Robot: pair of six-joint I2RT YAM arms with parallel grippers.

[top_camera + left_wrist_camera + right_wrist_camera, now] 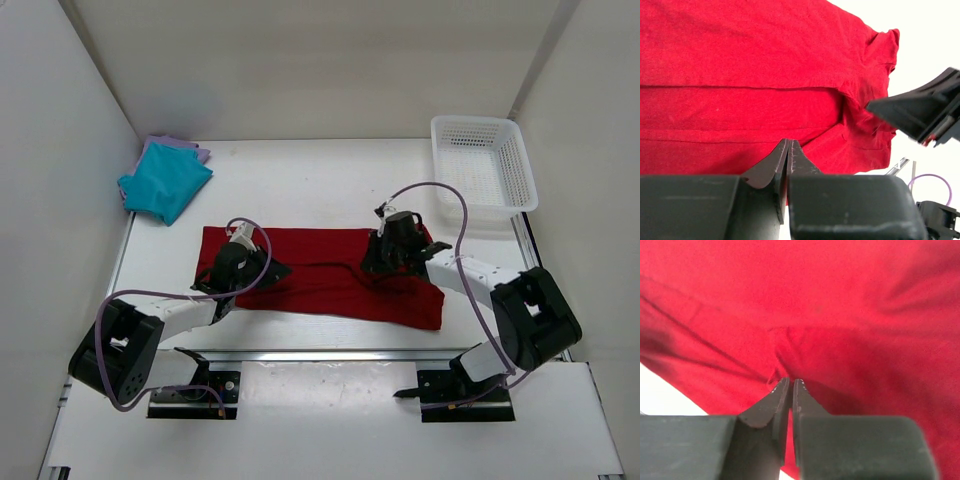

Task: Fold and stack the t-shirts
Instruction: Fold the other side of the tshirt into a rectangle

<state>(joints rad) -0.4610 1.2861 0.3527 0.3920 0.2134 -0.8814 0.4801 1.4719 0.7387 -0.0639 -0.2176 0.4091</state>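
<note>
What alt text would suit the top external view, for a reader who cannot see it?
A dark red t-shirt lies spread across a white table, the left end effector and right end effector each closed on its fabric. A folded teal t-shirt sits on a lavender t-shirt far left; a white mesh basket stands far right.

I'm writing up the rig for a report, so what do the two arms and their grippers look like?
Both the left arm and right arm have bulky black joints linked by white segments. A loose lavender cable runs along each. The left gripper and right gripper are matte black: blocky bodies, two fingers tapering to straight, pointed tips.
</note>
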